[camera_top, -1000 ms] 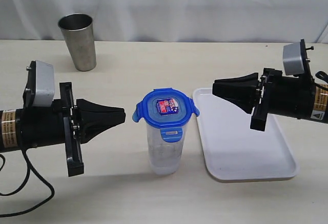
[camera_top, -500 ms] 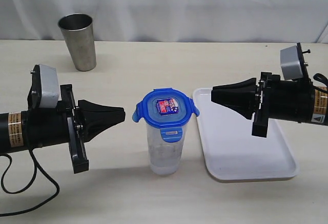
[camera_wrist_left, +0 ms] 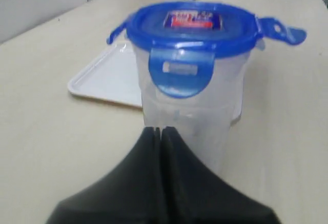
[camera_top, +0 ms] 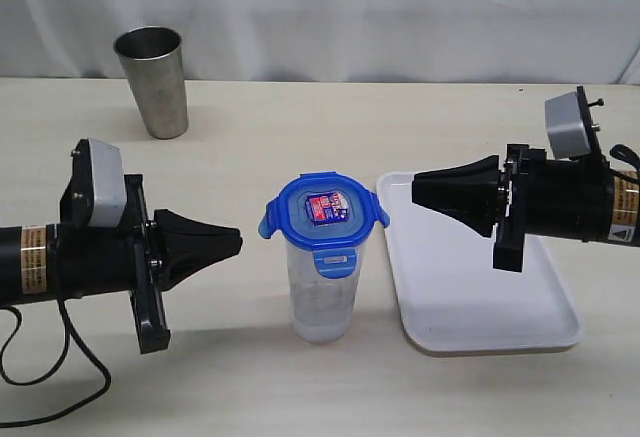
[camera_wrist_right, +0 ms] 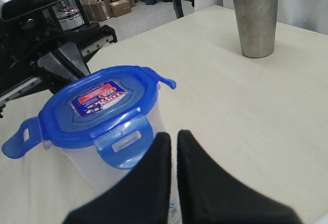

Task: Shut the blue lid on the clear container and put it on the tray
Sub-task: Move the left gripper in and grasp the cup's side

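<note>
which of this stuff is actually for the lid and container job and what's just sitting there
Part of the job:
blue lid, sitting on top of the container
clear container, upright, beside the tray and not on it
white tray, nothing on it

Just lying about:
steel tumbler, upright at the back left, well apart from the rest

Both arms are matte black cylinders, each ending in a flat black cross-plate. The left tool (camera_top: 235, 242) and the right tool (camera_top: 418, 189) are pairs of black wedge-shaped fingers tapering to a blunt tip. Each wrist bears a pale grey box: the left camera box (camera_top: 100, 195) and the right camera box (camera_top: 568, 125) (its top shows small screws). A tan printed band (camera_top: 33, 257) rings the left arm. A thin black cable (camera_top: 96, 372) trails at 7 o'clock.
</note>
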`<state>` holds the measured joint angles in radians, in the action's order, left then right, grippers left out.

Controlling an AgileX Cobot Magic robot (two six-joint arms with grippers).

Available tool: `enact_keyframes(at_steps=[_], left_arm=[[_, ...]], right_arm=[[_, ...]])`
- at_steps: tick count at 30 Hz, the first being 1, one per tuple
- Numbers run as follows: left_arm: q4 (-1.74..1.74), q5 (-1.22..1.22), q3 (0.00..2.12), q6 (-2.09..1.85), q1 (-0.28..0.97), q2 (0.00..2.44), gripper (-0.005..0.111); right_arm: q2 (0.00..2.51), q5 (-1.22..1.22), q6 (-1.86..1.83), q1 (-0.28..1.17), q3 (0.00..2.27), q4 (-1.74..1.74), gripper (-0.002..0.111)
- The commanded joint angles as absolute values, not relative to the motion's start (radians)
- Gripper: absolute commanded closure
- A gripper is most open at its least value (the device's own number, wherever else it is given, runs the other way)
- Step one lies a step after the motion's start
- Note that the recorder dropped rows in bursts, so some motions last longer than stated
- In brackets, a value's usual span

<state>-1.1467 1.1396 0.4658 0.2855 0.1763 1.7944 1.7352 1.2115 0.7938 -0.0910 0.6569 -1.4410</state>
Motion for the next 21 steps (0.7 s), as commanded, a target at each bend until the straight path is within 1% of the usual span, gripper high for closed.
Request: enact_keyframes(at_steps=[1, 3, 6, 7, 9, 10, 11, 13, 14, 18, 21], left_arm=[[-1.109, 1.158, 0.473, 0.193, 0.176, 1.91, 0.106], [-1.083, 1.221, 0.473, 0.069, 0.176, 1.986, 0.106], [-1.059, 1.221, 0.488, -0.039, 0.176, 2.059, 0.105], [-1.066, 1.221, 0.501, -0.043, 0.176, 2.066, 0.101], [-1.069, 1.221, 0.518, -0.037, 0.176, 2.066, 0.089], [-1.06, 1.221, 0.529, -0.035, 0.176, 2.066, 0.07], [-1.062, 1.221, 0.542, -0.033, 0.176, 2.066, 0.044], [-1.06, 1.221, 0.56, -0.013, 0.191, 2.066, 0.019], [-1.062, 1.221, 0.567, 0.008, 0.202, 2.066, 0.016], [-1.061, 1.221, 0.608, 0.014, 0.285, 2.066, 0.017], [-1.062, 1.213, 0.622, 0.027, 0.304, 2.066, 0.017]], right_arm=[[1.731, 1.221, 0.797, -0.09, 0.662, -1.451, 0.104], [1.731, 1.221, 0.797, -0.09, 0.662, -1.451, 0.104], [1.731, 1.221, 0.798, -0.09, 0.662, -1.451, 0.104], [1.731, 1.221, 0.798, -0.09, 0.662, -1.451, 0.104], [1.731, 1.221, 0.798, -0.09, 0.662, -1.451, 0.104], [1.731, 1.221, 0.798, -0.09, 0.662, -1.451, 0.104], [1.731, 1.221, 0.798, -0.09, 0.662, -1.451, 0.104], [1.731, 1.221, 0.798, -0.09, 0.662, -1.449, 0.104], [1.731, 1.221, 0.798, -0.09, 0.662, -1.449, 0.104], [1.731, 1.221, 0.798, -0.09, 0.662, -1.447, 0.104], [1.731, 1.221, 0.8, -0.09, 0.662, -1.435, 0.104]])
